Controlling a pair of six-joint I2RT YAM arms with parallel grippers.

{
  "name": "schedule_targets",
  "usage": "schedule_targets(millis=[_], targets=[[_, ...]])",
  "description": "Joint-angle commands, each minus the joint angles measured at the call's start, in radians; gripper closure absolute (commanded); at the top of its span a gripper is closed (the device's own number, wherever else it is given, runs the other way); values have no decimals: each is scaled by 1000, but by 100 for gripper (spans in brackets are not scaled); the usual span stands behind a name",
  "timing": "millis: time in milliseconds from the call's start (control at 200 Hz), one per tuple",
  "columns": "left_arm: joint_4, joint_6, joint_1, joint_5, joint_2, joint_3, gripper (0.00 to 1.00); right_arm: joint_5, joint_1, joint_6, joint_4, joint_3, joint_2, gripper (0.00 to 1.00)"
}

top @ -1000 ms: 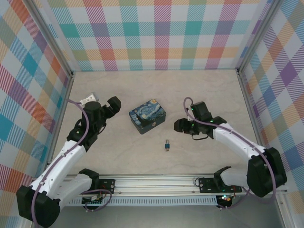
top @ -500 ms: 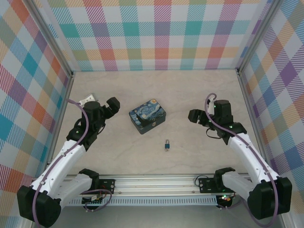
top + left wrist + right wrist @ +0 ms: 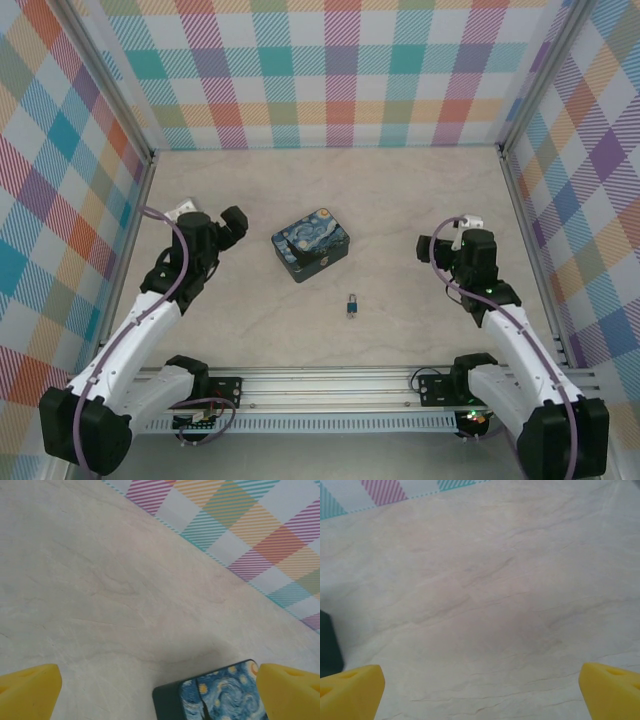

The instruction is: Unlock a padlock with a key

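— What has moved since a second ago?
— The right arm has swung out to the right side. Its end effector (image 3: 430,247) sat close beside the tin (image 3: 312,245) and now hangs well apart from it, with the jaws spread wider. The left arm has barely stirred.
— How do the right fingers stand now?
— Spread wide. In the right wrist view the yellow fingertips (image 3: 350,687) sit at the two bottom corners with bare marbled counter (image 3: 485,595) between them, pinching nothing.
— And the left end effector (image 3: 234,223)?
— Also spread, holding nothing. It hovers left of the tin and points toward it. In the left wrist view the tin's corner shows low between the yellow pads (image 3: 30,690).
— Where is the padlock (image 3: 353,306)?
— It lies on the counter near the tin, on the side toward the arm bases. It is between the two arms and touched by neither. Its body is blue.
— Any writing to read?
— The tin's lid carries a swirling starry-night painting in blue and yellow. Any lettering on the tin or the padlock is too small to read
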Motion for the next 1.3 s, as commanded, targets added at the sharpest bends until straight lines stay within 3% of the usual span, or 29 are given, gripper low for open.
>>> schedule_targets(millis=[0,320,525,695,850,1045,1295], targets=[[-40,66,32,-35,38,41,0,55,-24,-106,169,-50,58,0],[4,218,59,-106,68,14,0,-27,-76,-150,656,-193,309,0],[120,381,63,-164,80,-43,0,-89,-91,-186,893,-194,444,0],[261,439,74,-247,86,-126,0,-138,-102,-192,1150,-206,665,0],[323,477,118,-216,135,-166,0,-178,-129,-174,921,-103,653,0],[478,499,157,-142,208,-231,0,-201,-144,-166,935,-107,655,0],[821,582,161,-61,333,-329,0,-201,-144,-166,932,-107,653,0]])
